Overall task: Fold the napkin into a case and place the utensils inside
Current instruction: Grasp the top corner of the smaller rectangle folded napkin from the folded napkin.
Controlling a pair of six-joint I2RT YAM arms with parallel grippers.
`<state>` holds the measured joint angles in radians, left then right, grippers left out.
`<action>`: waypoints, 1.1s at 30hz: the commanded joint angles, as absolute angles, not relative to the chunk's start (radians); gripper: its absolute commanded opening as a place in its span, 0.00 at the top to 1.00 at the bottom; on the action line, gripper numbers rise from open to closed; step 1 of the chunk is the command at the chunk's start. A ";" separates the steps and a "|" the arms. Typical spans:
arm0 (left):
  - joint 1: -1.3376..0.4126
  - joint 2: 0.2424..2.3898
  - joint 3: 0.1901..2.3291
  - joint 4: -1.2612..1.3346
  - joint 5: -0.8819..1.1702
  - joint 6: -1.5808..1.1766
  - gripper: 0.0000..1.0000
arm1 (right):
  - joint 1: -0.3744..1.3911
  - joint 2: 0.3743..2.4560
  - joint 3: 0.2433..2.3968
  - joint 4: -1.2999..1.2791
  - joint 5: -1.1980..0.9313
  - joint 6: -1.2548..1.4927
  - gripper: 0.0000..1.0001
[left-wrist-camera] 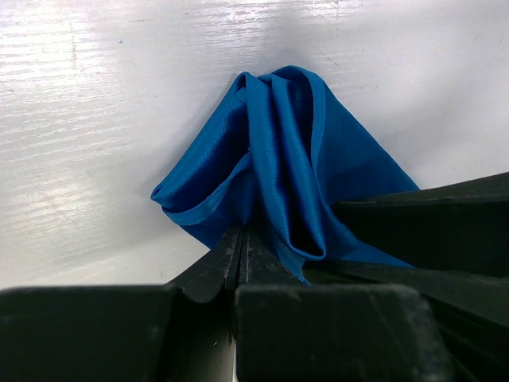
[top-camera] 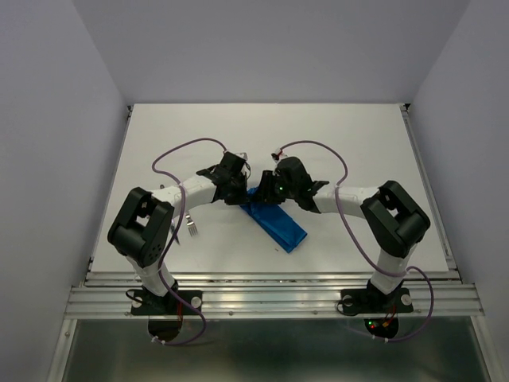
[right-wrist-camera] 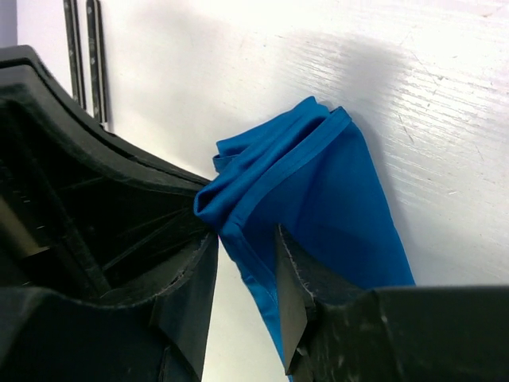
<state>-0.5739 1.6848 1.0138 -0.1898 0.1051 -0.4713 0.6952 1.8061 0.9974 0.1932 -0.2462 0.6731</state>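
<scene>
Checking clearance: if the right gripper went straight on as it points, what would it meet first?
The napkin: its folded edge lies between the open jaws of the right gripper, so cloth comes first, probably the table behind it, though depth is unclear.

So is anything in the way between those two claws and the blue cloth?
Nothing visible is. The left gripper is shut directly on a bunched end of the napkin. The right gripper has its jaws standing apart, with a folded edge of the same cloth between them.
</scene>
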 commanded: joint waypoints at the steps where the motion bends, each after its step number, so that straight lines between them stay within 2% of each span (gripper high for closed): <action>1: -0.569 1.654 1.014 -0.179 0.118 -0.465 1.00 | 0.703 1.741 1.000 0.227 -0.235 0.657 0.60; 15: -0.569 1.658 1.015 -0.178 0.123 -0.462 1.00 | 0.703 1.749 1.019 0.221 -0.227 0.664 0.63; 22: -0.569 1.657 1.012 -0.178 0.121 -0.460 1.00 | 0.703 1.764 1.051 0.232 -0.258 0.675 0.59; 33: -0.569 1.657 1.012 -0.176 0.124 -0.460 1.00 | 0.703 1.804 1.074 0.244 -0.284 0.687 0.59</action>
<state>-0.5739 1.6848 1.0138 -0.1898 0.1093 -0.4709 0.6952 1.7809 1.0283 0.1947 -0.2649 0.6815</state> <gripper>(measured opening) 0.072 0.408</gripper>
